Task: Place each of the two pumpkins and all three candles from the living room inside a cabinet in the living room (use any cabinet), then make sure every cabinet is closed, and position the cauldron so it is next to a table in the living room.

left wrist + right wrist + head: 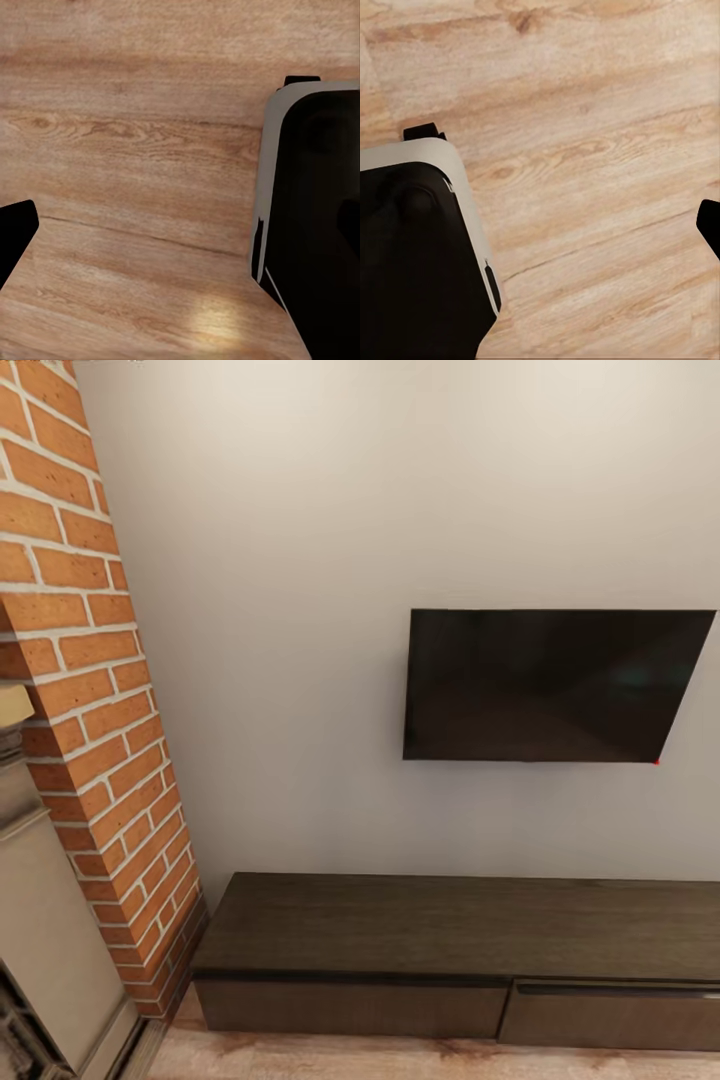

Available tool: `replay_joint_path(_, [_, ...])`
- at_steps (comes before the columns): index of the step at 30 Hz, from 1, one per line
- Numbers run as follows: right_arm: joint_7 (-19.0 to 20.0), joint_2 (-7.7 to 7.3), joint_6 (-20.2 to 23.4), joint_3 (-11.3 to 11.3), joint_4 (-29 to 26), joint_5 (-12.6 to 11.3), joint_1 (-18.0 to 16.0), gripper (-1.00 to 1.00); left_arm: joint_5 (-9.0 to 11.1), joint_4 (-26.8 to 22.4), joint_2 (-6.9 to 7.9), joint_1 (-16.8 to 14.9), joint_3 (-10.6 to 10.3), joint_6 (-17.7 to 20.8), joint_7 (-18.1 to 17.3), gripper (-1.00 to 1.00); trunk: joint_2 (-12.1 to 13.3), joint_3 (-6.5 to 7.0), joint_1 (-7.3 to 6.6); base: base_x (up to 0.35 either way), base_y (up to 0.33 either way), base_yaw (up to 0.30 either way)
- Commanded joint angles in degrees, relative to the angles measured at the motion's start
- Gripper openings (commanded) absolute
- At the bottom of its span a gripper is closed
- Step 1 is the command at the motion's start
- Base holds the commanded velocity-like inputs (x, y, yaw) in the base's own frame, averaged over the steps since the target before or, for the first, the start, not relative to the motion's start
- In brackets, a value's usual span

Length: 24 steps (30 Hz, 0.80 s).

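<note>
Left claw and right claw: grip state can't tell, both over wood floor. Cabinet long axis runs along wall, drawers closed.

You're looking down at light wood floor w/ visible grain & plank seams. Robot's base, black w/ grey rim, sits on it. One dark fingertip pokes in at frame edge.
</note>
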Motion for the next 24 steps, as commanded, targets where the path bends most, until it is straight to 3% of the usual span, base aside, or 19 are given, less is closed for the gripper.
replay_joint_path(1, [0.0, 0.02, -0.1, 0.5, 0.1, -0.5, 0.0, 1.0, 0.5, -0.2, 0.03, 0.1, -0.5, -0.1, 0.3, 1.0, -0.1, -0.08, 0.01, 0.0, 0.0, 0.0])
replay_joint_path(13, [-0.1, -0.5, -0.5, 0.4, -0.1, -0.6, 0.0, 1.0, 0.7, -0.4, -0.18, 0.1, -0.4, -0.1, 0.5, 1.0, -0.1, -0.08, 0.01, 0.0, 0.0, 0.0])
replay_joint_path(24, [-0.1, -0.04, -0.5, 0.4, -0.4, -0.9, 0.0, 1.0, 0.7, -1.4, -0.42, -0.8, -0.5, -0.4, 0.3, 1.0, -0.1, -0.08, 0.01, 0.0, 0.0, 0.0])
